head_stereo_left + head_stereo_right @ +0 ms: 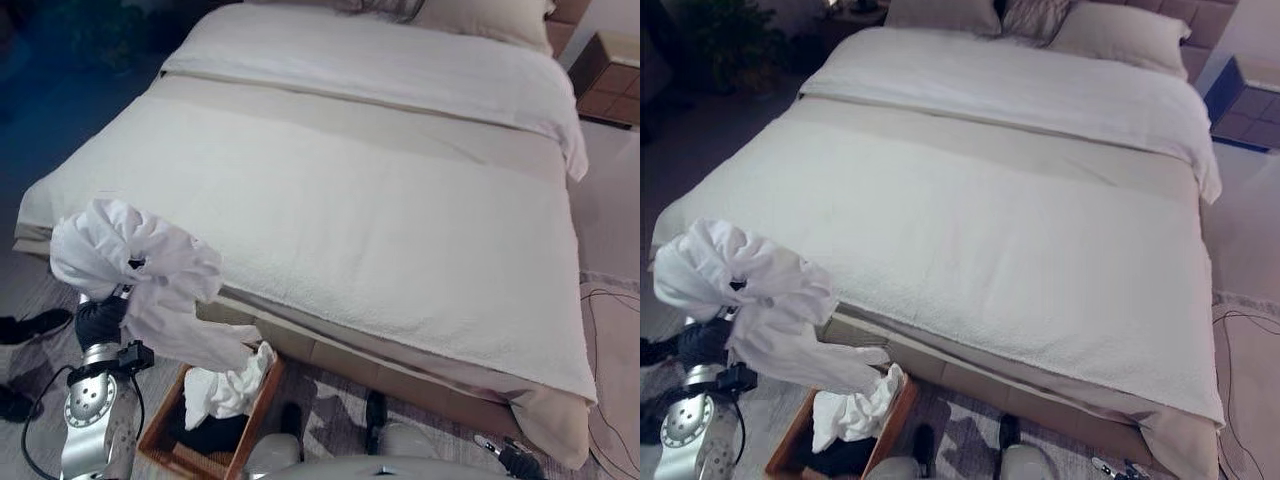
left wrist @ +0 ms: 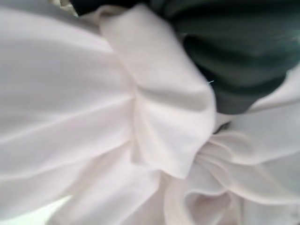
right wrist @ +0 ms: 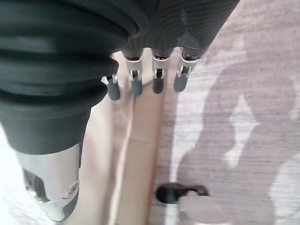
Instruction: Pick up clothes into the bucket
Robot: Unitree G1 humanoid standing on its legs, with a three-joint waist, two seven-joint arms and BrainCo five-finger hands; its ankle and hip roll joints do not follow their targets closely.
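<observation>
A white garment (image 1: 140, 265) hangs bunched in the air off the bed's near left corner. It is draped over my left hand (image 1: 100, 322), whose dark cover shows just beneath it. One sleeve trails down to the wooden bucket (image 1: 262, 395) on the floor below. White clothes (image 1: 225, 388) and something dark lie in the bucket. The left wrist view shows the garment's folds (image 2: 93, 117) pressed against the hand's cover (image 2: 234, 51). My right hand (image 3: 136, 85) hangs by the bed's side over the floor, fingers relaxed, holding nothing.
A large bed (image 1: 380, 200) with a white cover fills the middle, with pillows (image 1: 1120, 30) at its head. A brown nightstand (image 1: 610, 75) stands at the far right. A person's dark shoes (image 1: 35, 325) are on the floor at the left.
</observation>
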